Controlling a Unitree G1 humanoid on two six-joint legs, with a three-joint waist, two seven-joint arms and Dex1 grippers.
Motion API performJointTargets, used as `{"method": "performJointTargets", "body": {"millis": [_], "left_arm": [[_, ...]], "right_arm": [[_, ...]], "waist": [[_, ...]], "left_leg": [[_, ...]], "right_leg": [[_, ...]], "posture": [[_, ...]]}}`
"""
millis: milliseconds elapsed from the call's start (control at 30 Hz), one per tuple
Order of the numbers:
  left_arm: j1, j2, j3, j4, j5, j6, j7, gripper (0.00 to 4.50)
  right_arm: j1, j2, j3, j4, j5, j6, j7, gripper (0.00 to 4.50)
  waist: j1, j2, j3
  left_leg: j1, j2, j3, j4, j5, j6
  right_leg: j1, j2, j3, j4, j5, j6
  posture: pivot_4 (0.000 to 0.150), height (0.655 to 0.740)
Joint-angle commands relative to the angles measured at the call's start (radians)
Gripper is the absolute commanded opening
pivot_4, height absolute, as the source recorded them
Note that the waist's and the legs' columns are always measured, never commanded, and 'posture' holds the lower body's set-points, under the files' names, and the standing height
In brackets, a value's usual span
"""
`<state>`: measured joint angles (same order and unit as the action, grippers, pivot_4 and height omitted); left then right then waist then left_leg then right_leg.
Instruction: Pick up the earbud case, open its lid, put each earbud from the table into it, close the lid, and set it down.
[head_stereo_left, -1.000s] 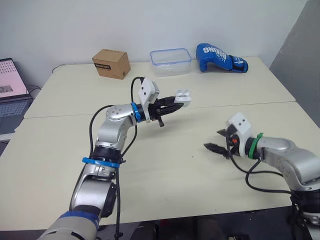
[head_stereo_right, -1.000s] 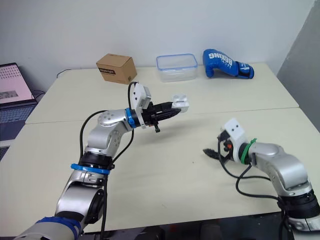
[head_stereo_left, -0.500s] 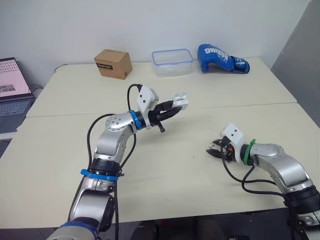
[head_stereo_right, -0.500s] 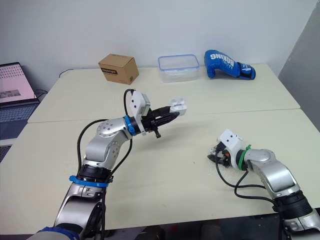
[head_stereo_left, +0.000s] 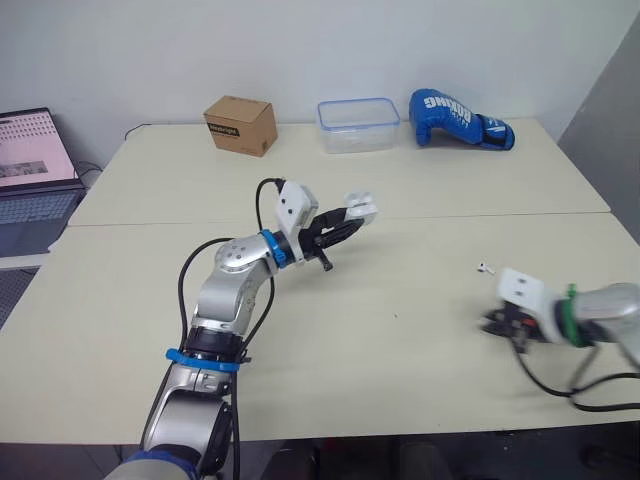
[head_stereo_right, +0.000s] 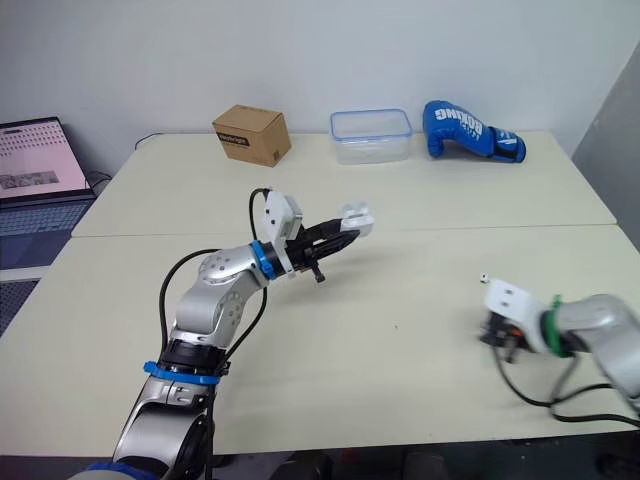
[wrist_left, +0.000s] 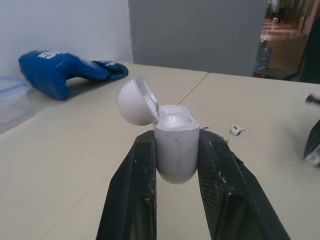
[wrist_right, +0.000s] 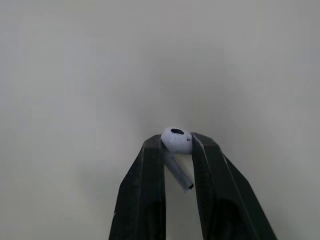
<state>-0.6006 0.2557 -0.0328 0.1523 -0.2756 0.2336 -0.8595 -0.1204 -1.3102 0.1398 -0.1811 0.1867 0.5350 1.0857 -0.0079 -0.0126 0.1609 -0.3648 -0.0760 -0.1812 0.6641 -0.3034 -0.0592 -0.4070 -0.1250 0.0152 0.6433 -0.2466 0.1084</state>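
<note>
The left hand is clamped on the body of the earbud case and holds it raised above the desk, roughly upright, with the lid swung open on its hinge. This grip matches the one I see a second ago. The change is on the right side: the right hand, whose fingers stood apart over the desk a second ago and dipped to the surface half a second ago, is now clamped on one earbud, gripping the bulb with the stem hanging between the fingers. I judge the first pick not yet complete. The second earbud lies on the desk, near the right hand and well apart from the case. The next step I plan is to open the right hand farther to the right, away from the case; stem alignment with the socket is the likely difficulty later.
</note>
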Motion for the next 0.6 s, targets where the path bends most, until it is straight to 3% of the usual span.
{"method": "performJointTargets", "body": {"millis": [33, 200, 433, 600], "left_arm": [[0.0, -0.029, -0.011, -0.105, -0.038, 0.01, 0.023, 0.74], [0.023, -0.047, -0.027, -0.159, -0.035, 0.023, 0.059, 0.74], [0.064, -0.035, -0.035, -0.219, -0.044, 0.049, 0.08, 0.74], [0.07, -0.033, -0.046, -0.233, -0.045, 0.049, 0.087, 0.74]], "right_arm": [[0.046, -0.083, -0.009, 0.076, -0.062, -0.114, 0.095, 0.38], [0.08, -0.079, 0.019, 0.236, -0.162, -0.245, 0.093, 0.38], [0.148, -0.077, 0.004, 0.269, -0.191, -0.298, 0.113, 2.77], [0.147, -0.063, 0.009, 0.244, -0.22, -0.311, 0.139, 2.77]], "waist": [[0.0, -0.001, 0.0], [-0.001, -0.001, 0.0], [0.022, -0.007, -0.002], [0.028, -0.008, -0.002]], "left_leg": [[0.001, 0.001, 0.001, 0.0, 0.0, 0.0], [0.002, 0.001, 0.003, 0.0, 0.0, 0.0], [0.002, 0.001, 0.001, 0.002, 0.0, 0.0], [0.002, 0.001, 0.001, 0.002, 0.0, 0.0]], "right_leg": [[0.001, 0.0, 0.0, 0.0, 0.0, 0.0], [0.002, 0.0, 0.001, 0.001, 0.0, 0.0], [0.003, 0.0, 0.0, 0.0, 0.001, 0.0], [0.003, 0.0, 0.0, 0.0, 0.001, 0.0]], "posture": [[0.15, 0.74], [0.15, 0.74], [0.15, 0.74], [0.15, 0.74]]}}
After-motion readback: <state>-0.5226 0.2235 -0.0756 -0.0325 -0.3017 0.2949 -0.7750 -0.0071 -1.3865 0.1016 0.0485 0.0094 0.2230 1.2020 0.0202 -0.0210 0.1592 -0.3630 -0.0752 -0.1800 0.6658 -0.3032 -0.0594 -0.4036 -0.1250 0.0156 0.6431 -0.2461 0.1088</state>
